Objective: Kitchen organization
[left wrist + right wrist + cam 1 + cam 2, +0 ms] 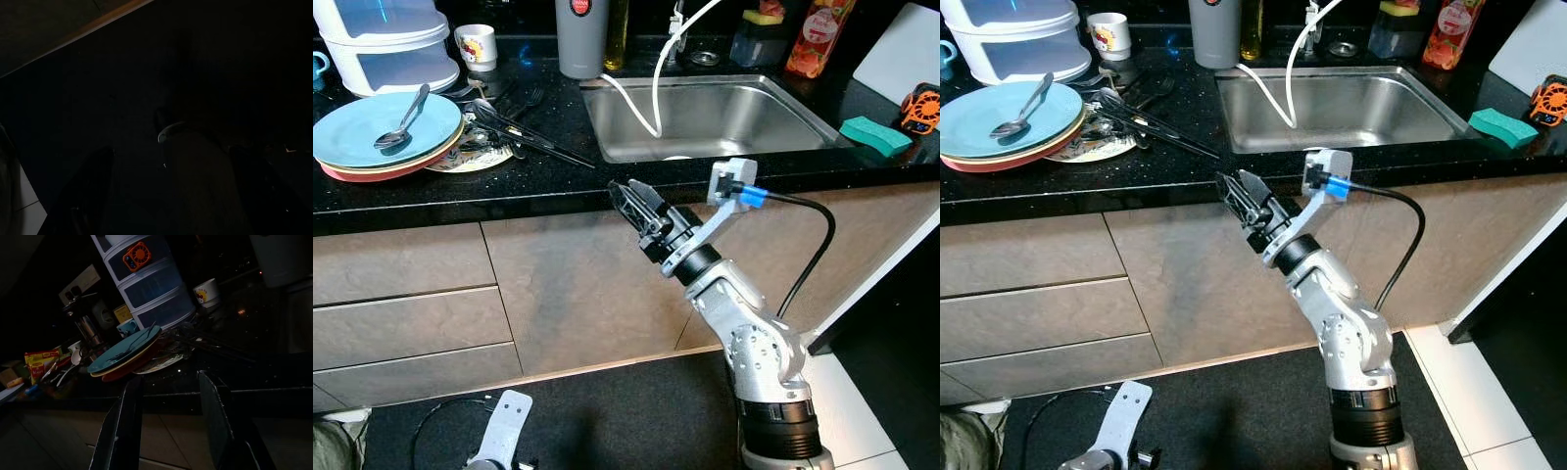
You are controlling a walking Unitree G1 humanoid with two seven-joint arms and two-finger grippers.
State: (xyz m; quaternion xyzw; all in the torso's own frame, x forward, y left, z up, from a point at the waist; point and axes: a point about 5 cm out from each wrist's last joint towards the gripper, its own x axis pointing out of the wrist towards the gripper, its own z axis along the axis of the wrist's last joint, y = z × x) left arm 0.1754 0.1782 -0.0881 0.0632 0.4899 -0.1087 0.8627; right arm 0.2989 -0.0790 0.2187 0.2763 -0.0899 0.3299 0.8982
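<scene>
Right gripper (625,193), fingers narrowly apart and empty, points at ten o'clock toward three stacked plates (386,132), one spoon (403,119).

spoon (403,124) on plates (386,147) | sink (705,117) right of plates

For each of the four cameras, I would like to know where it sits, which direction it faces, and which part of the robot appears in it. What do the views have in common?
Left eye view: on the head, looking forward and down at the counter and sink; the right gripper is raised before the counter edge.
Right eye view: same scene, slightly shifted.
Left wrist view: very dark, facing the floor; two black fingers faintly visible.
Right wrist view: along its open fingers toward the plate stack.
Shared: the plate stack appears in the eye views and the right wrist view.
</scene>
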